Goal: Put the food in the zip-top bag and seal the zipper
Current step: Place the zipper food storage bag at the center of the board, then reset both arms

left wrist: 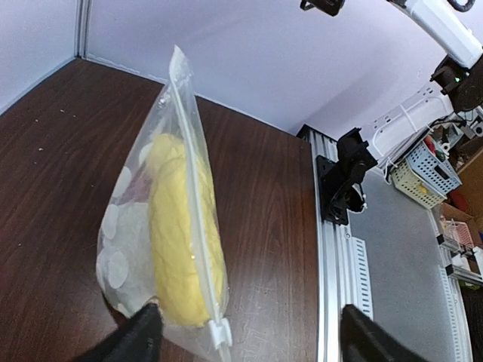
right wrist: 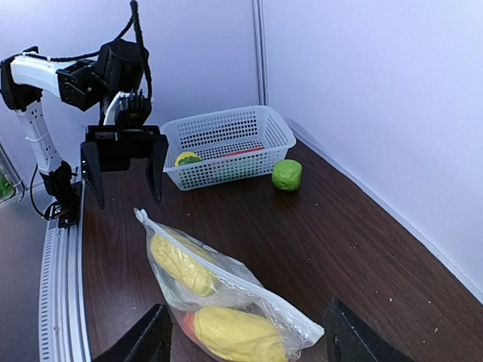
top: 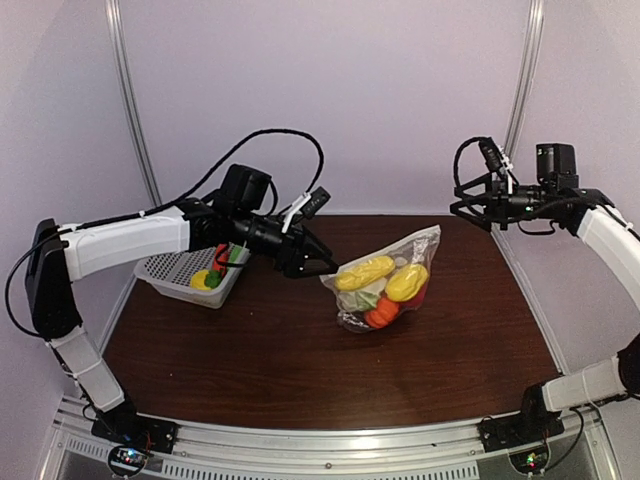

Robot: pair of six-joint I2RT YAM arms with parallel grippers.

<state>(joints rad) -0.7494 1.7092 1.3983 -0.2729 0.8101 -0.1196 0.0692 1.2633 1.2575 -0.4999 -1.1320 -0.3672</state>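
Likely end of sealing step: zip-top bag (top: 385, 285) with food (top: 365, 272) lying mid-surface (top: 250, 350); zipper (left wrist: 198, 226) appears shut, full length unconfirmed. Left tool (top: 320, 262) spread just beside bag, right tool (top: 470, 208) spread well apart, both empty. Next: check seal; some pieces sit in basket (top: 170, 268).

Nothing readable in any of the views, tbh. The zip-top bag (top: 385, 285) only has plain white dots printed on it, no lettering, and the white basket (right wrist: 219, 172) shows no legible label, brand or number either.
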